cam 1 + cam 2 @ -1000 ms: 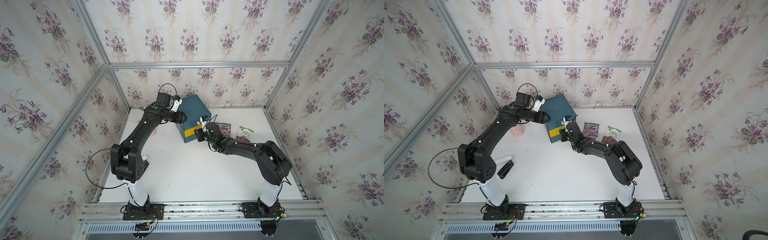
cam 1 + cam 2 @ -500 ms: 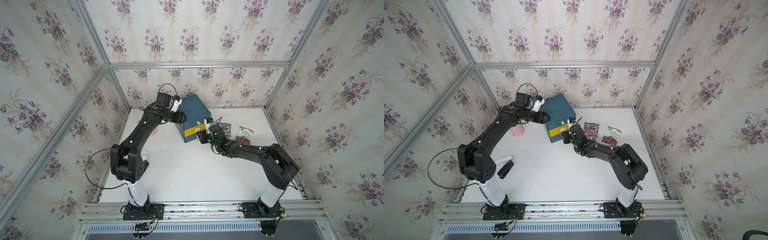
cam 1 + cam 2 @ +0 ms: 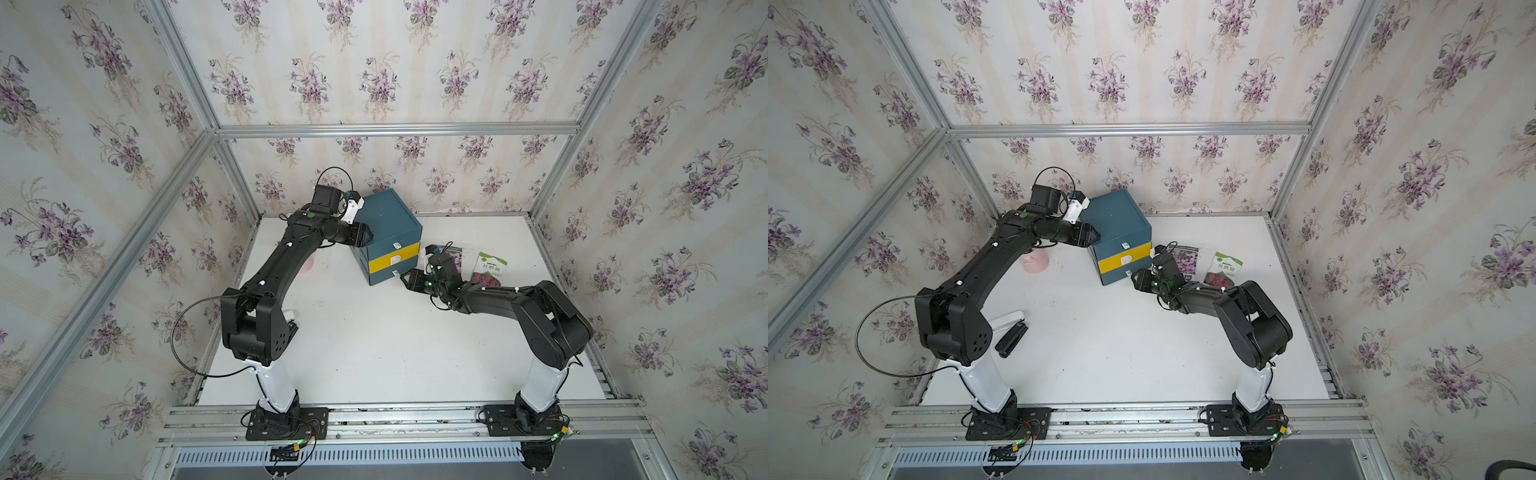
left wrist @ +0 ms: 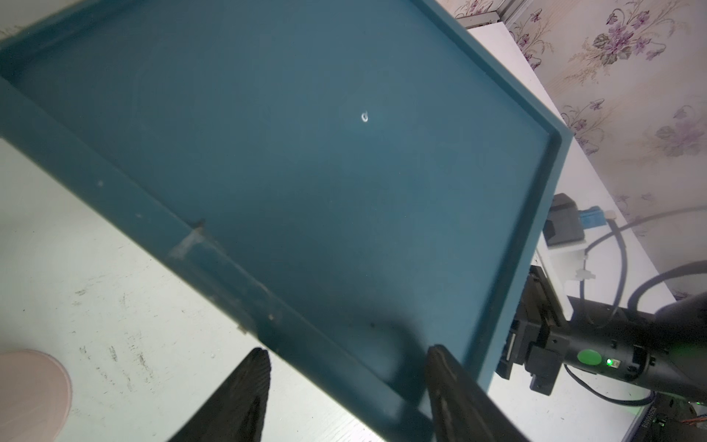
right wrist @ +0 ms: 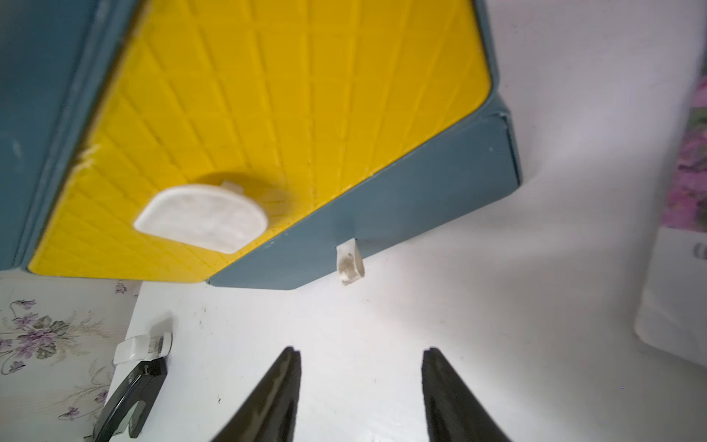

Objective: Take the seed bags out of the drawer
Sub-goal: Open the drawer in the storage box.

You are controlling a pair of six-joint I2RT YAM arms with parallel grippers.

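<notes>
Left claw: we see it open at a top corner of the blue cabinet.
Right claw: we see it open and empty, low over the table, facing the white tab of the bottom drawer without touching it.
Yellow drawer: in the middle; to us it looks shut.
Seed bags: we count two lying flat on the table to the right of the cabinet, the purple bag nearer it and the white-green bag beside that.

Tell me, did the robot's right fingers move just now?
Yes. The right fingers backed slightly away from the blue-and-yellow plastic drawer box.
</notes>
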